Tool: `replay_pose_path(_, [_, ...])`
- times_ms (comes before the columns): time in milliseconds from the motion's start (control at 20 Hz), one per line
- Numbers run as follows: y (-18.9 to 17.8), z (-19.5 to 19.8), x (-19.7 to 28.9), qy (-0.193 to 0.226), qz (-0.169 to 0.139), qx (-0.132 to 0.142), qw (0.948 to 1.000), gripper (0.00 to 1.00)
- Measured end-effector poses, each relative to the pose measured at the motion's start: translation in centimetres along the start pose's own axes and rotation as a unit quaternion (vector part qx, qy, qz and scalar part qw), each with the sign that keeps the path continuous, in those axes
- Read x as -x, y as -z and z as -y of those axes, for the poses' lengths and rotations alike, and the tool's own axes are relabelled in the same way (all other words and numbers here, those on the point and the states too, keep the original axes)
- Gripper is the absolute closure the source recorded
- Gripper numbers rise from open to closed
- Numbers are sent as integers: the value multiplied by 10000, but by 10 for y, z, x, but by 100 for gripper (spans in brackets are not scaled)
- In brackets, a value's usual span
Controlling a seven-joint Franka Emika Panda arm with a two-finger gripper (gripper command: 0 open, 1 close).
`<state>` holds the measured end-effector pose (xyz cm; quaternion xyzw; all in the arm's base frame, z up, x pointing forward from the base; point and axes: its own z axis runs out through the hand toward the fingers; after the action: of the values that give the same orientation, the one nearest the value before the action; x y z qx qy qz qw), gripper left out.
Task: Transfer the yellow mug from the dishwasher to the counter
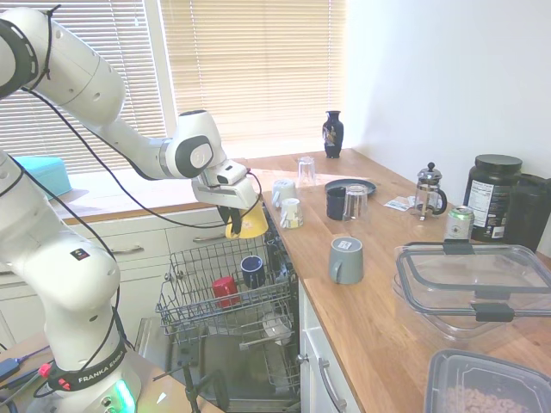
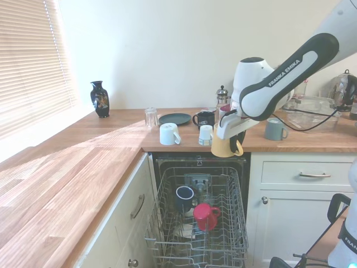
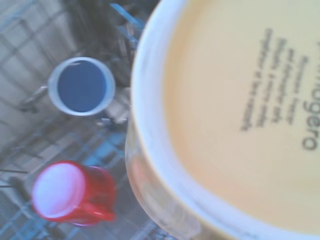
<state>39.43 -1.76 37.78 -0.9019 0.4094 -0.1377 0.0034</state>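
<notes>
My gripper is clamped on the yellow mug, base up — it hangs above the dishwasher rack, just off the counter front edge. The counter lies beside and slightly below the mug — I judge a short sideways carry remains.

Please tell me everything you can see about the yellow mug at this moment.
The yellow mug is small, glossy and looks ceramic, with a side handle. It hangs upside down in the air, gripped by the gripper, above the dishwasher rack, near the counter edge. The wrist view shows its pale base with dark print. Only the fingers touch it.
</notes>
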Motion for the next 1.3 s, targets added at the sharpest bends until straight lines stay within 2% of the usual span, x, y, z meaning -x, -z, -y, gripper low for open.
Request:
replay_pose_path(350, [7, -46, -34, -242, -45, 89, 9997, 100])
replay_pose_path(800, [-30, -38, -72, -357, 150, 255, 9989, 100])
replay_pose_path(1300, [-48, -47, -115, -456, 201, 337, 9982, 100])
